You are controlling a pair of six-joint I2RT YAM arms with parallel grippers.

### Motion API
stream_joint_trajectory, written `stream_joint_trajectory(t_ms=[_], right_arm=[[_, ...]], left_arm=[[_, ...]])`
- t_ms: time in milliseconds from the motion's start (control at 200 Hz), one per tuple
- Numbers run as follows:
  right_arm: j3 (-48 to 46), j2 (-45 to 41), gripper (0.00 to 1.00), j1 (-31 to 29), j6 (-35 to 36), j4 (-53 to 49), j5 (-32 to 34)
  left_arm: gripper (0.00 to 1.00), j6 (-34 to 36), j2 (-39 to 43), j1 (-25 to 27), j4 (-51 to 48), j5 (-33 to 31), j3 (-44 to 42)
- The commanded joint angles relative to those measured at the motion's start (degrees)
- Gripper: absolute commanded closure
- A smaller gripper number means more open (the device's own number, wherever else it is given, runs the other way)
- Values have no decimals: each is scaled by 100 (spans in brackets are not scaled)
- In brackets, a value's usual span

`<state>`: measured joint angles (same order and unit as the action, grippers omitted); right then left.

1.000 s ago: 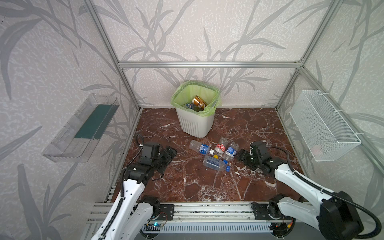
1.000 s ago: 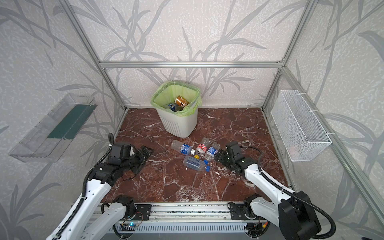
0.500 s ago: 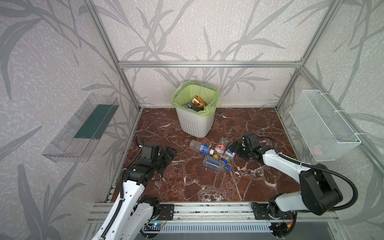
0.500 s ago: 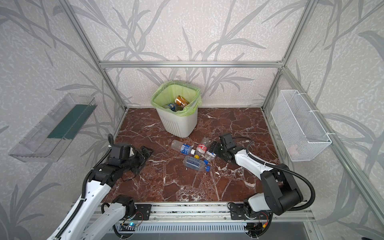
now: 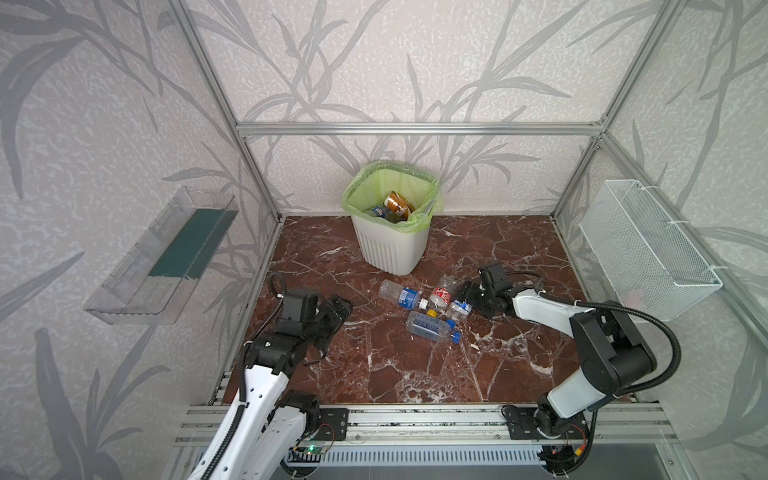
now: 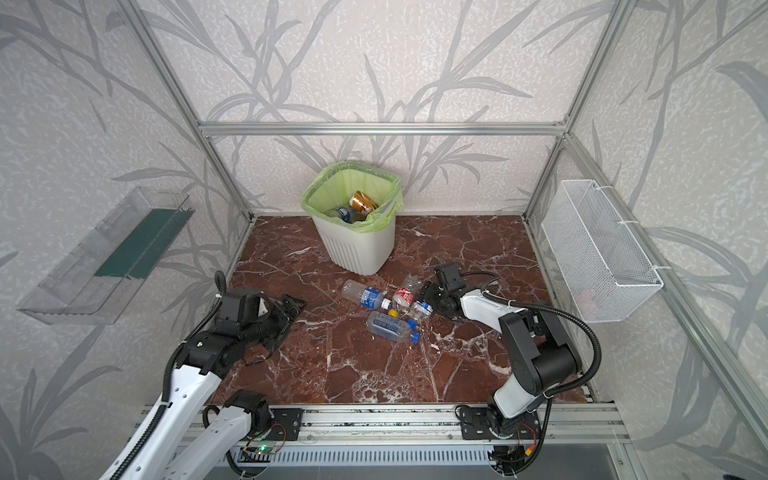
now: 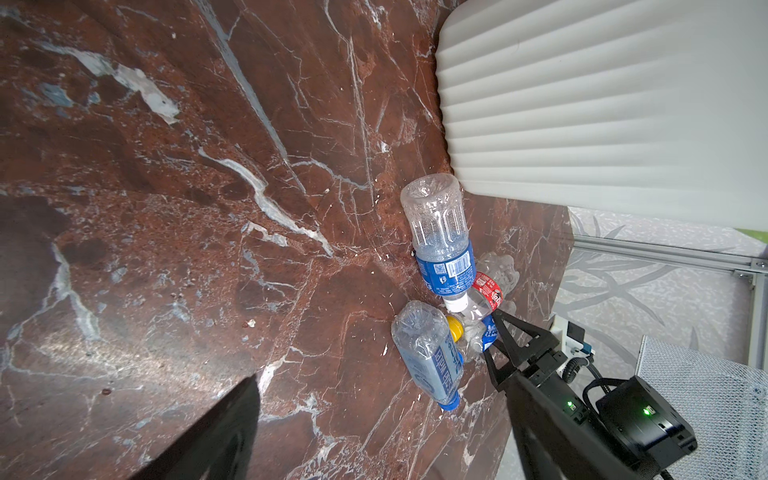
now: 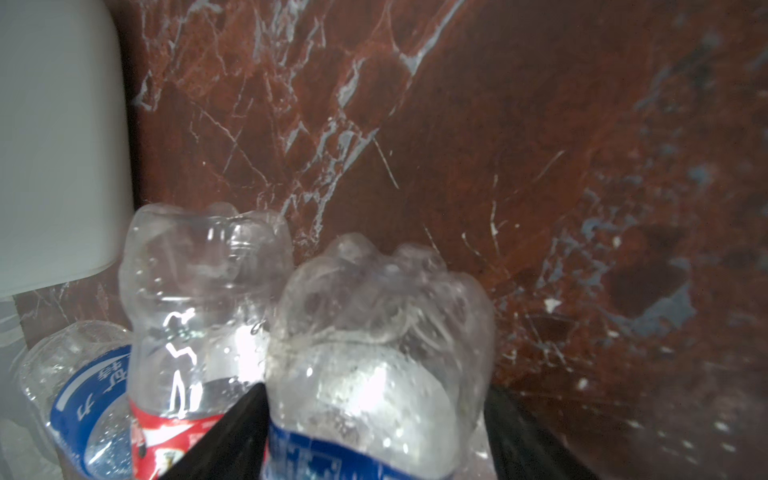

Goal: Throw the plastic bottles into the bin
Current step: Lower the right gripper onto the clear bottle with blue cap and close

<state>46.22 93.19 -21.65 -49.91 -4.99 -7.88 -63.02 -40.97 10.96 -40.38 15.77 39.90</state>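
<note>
We see a few bottles (image 5: 392,205) in the bin (image 5: 390,249), beyond the right claw (image 5: 466,297); four lie on the floor (image 5: 374,365). Its jaws straddle a crumpled blue-labelled bottle (image 8: 374,374), three others just beside; whether they pinch we cannot tell. The left claw (image 5: 341,308) gapes wide, empty

Bin (image 5: 390,245) contents hidden by near wall. Blue-label bottle (image 8: 374,332) blurred, cut off at edge (whether right gripper (image 8: 374,415) pinches it: can't tell). Pinkish blob (image 5: 633,297) in right mesh basket (image 5: 648,249): too small to ID.
</note>
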Motion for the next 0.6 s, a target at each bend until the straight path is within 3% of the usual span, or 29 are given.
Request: stream_joint_trajectory(t_ms=[0,280,595], right_arm=[[178,133,23,68,-1,61,-79],[-16,-293,33,152,154,-246,40],[-611,-1330,37,233,271,-804,-3]], left_arm=[[8,-61,72,-22,-89,-28,-53],[8,-78,89,-24,-72,-45,-94],[8,-116,27,-24,48,-31,-183]])
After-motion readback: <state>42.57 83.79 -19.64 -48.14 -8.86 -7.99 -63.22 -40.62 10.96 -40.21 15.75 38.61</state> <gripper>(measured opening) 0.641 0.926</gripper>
